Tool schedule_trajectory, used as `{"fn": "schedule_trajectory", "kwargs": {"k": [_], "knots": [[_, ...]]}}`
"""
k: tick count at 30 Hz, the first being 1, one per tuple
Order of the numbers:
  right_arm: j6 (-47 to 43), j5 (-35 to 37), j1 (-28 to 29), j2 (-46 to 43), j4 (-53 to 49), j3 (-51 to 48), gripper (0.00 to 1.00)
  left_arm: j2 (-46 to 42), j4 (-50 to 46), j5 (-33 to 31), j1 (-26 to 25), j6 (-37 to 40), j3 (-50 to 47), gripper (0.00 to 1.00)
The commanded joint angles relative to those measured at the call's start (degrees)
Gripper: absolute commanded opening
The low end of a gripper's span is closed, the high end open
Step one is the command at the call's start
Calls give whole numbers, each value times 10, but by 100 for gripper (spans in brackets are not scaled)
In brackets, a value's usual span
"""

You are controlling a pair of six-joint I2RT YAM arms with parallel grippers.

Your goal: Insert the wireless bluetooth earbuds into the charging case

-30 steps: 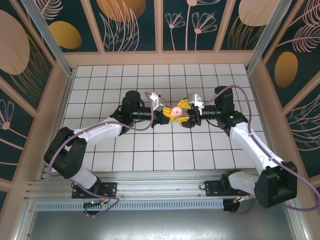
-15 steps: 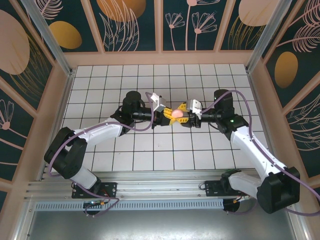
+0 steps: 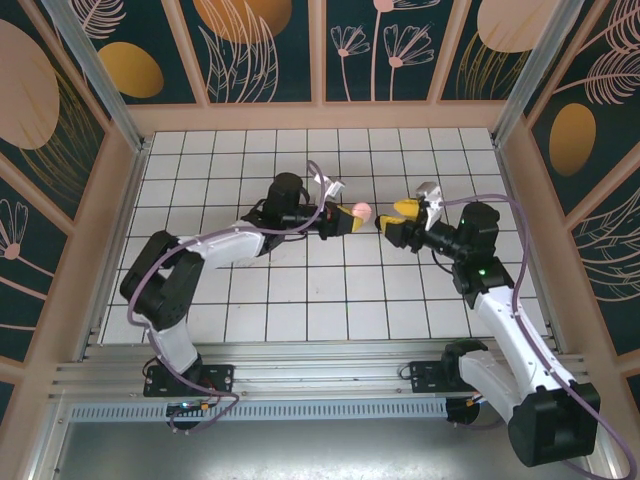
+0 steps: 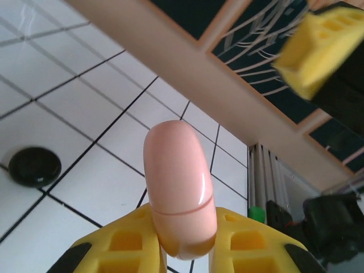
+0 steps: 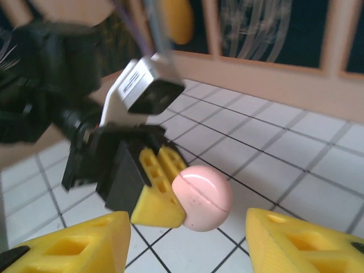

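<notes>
The left gripper (image 3: 343,219) clamps one end of the pink charging case (image 3: 359,211), holding it above the middle of the table (image 3: 200,300). We judge the case light, rigid and glossy, hence slippery. We would grip it across its width, clear of the lid seam. The right gripper (image 3: 393,217) faces it with its fingers spread and empty.

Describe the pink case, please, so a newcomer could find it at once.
Look over the middle of the white gridded table. There the left hand is shut on a small pale pink case that juts past its yellow fingers. It is the only pink thing there, smooth, glossy and rounded, with a thin seam; the open right hand stands apart from it.
</notes>
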Motion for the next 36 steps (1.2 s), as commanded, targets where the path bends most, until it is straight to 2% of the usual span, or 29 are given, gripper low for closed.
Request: {"fn": "schedule_trajectory", "kwargs": {"k": [1,7,12,23,36], "knots": [[164,128,-5,-13,-20,-6,55,34,-25,-27,3,-128,31,0],[227,162,-5,-24,-48,-11,54,91,-117,-67,2,-166,92,1],[253,170,-5,-28,-64,-4,53,128,-144,-82,3,-193,120,2],[259,169,-2,-26,-78,7,51,200,-228,-109,-1,-194,199,3],[247,169,6,-21,-97,19,50,255,-271,-132,-7,-189,250,7]]}}
